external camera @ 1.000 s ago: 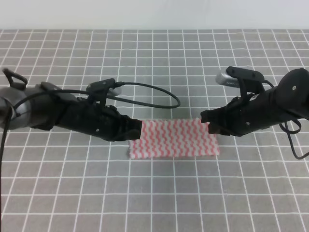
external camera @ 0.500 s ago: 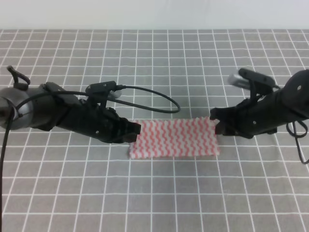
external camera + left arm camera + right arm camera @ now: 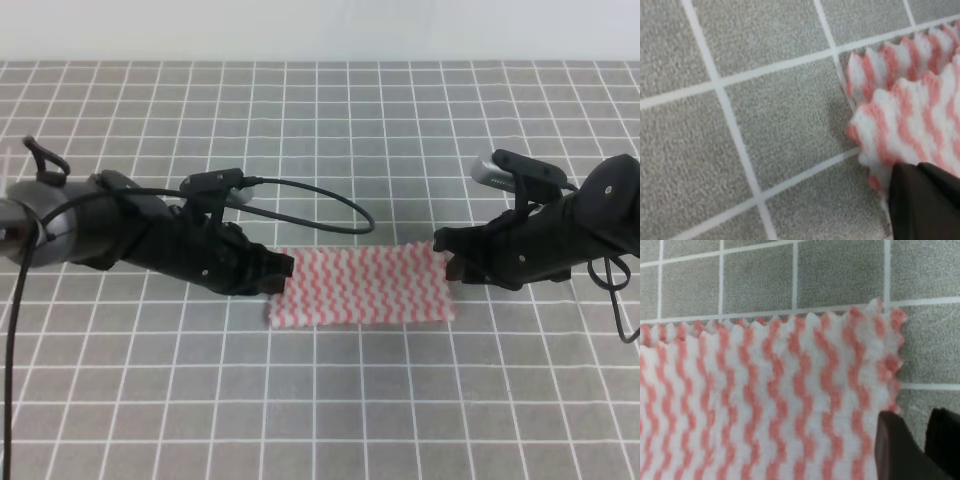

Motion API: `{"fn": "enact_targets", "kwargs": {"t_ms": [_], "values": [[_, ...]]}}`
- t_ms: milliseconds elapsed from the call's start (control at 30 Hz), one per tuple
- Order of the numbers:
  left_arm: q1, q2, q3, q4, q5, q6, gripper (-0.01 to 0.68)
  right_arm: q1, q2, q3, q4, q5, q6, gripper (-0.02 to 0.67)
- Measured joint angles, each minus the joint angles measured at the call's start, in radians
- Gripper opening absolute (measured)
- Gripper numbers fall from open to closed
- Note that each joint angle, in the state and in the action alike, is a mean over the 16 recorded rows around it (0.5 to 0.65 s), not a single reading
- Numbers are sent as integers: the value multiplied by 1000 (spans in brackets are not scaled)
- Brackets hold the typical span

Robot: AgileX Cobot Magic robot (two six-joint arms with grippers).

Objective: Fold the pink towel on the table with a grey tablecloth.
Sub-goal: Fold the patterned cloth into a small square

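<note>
Exterior high view: the thin pink-and-white zigzag-striped towel (image 3: pixel 360 287) lies as a two-layer strip on the grey tablecloth marked with a white grid (image 3: pixel 330 130), mid-table between both arms.
Left gripper (image 3: pixel 283 272): at the towel's left end; its wrist view shows a dark fingertip (image 3: pixel 920 200) over the upper layer's corner, though I cannot tell whether it is pinching.
Right gripper (image 3: pixel 448 262): fingers slightly parted with nothing between them, just beside the right end.
Change: a second ago the right gripper overlapped the towel's corner; now it has backed off.
Meaning: probably the first fold is laid and released on the right.
</note>
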Motion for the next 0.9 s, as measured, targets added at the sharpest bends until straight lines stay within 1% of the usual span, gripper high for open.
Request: {"fn": "enact_targets", "kwargs": {"t_ms": [100,467,567,900], "values": [[0,2,-3,0,4,0,-1,0,0,0,0,-4,0,162],[0,2,-6,2,18,0,-1,0,8,-3,21,-29,0,257],[0,3,-6,2,18,0,-2,0,19,-9,30,-26,0,270],[1,3,-6,2,16,0,-2,0,63,-46,53,13,-1,244]]}}
